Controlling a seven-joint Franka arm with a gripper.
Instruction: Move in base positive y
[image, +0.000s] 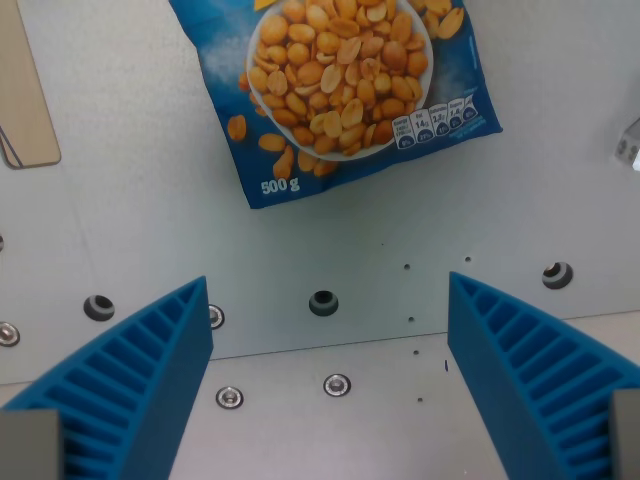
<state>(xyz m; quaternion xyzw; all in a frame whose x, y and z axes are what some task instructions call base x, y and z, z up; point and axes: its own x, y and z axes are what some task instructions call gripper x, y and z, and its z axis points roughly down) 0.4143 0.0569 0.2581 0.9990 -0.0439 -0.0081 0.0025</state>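
Note:
My gripper (328, 290) is open and empty, with its two blue ribbed fingers (135, 385) rising from the bottom corners of the wrist view. Between and below them lies the bare grey metal table plate (330, 230) with screws and holes. A blue bag of peanuts (335, 85), marked 500 g and showing a bowl of nuts, lies flat at the top middle of the wrist view, beyond the fingertips and apart from them.
A beige flat board (25, 90) lies at the wrist view's top left edge. A small grey-white object (628, 145) shows at the right edge. A seam between plates runs across at about fingertip height, with several bolts (337, 384) along it.

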